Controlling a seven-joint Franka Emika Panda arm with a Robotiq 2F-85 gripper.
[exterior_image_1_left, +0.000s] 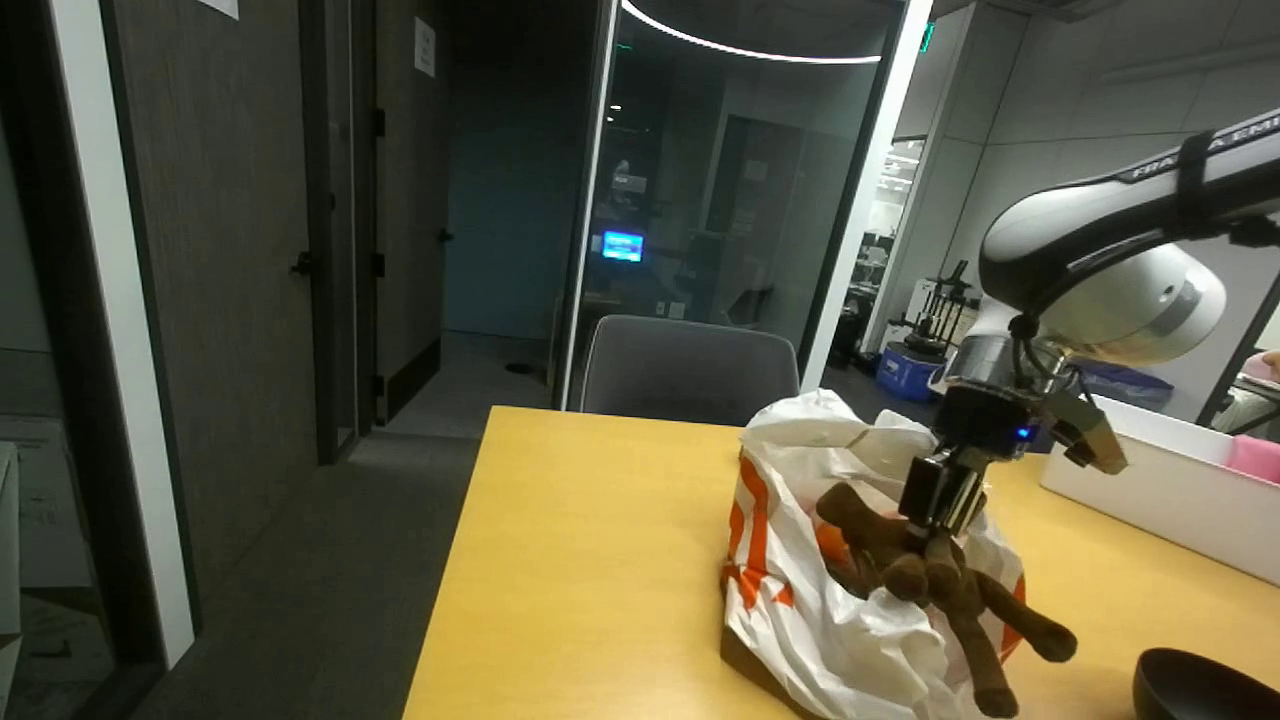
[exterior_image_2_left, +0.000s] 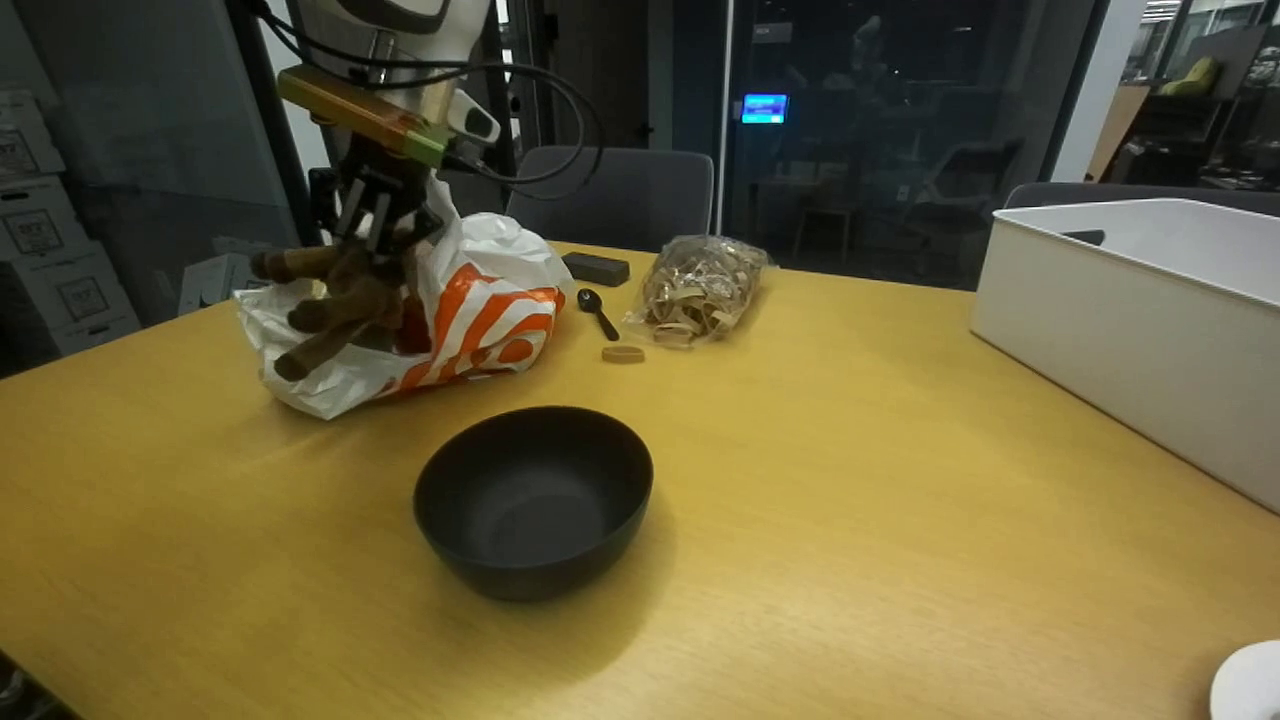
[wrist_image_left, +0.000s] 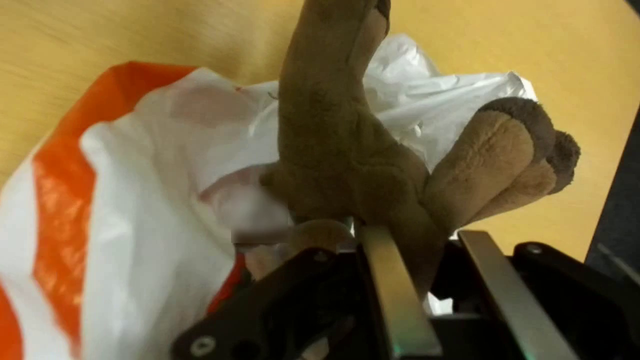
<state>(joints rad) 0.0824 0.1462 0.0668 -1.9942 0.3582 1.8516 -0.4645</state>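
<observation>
A brown plush toy (exterior_image_1_left: 965, 600) with long limbs lies across the open mouth of a crumpled white and orange plastic bag (exterior_image_1_left: 810, 630). The toy (exterior_image_2_left: 345, 295) and the bag (exterior_image_2_left: 490, 320) show in both exterior views. My gripper (exterior_image_1_left: 935, 530) points down into the bag's mouth. In the wrist view, its fingers (wrist_image_left: 422, 232) stand either side of a part of the plush toy (wrist_image_left: 325, 115) and seem closed on it. Several limbs stick out over the bag (wrist_image_left: 140, 200). A red patch (wrist_image_left: 230, 285) shows inside the bag beside the fingers; the rest is hidden.
A black bowl (exterior_image_2_left: 535, 500) stands in front of the bag. Beyond are a dark block (exterior_image_2_left: 597, 268), a black spoon (exterior_image_2_left: 597, 313), a tan piece (exterior_image_2_left: 623, 354) and a clear bag of tan pieces (exterior_image_2_left: 700, 290). A white box (exterior_image_2_left: 1120, 310) stands at one side.
</observation>
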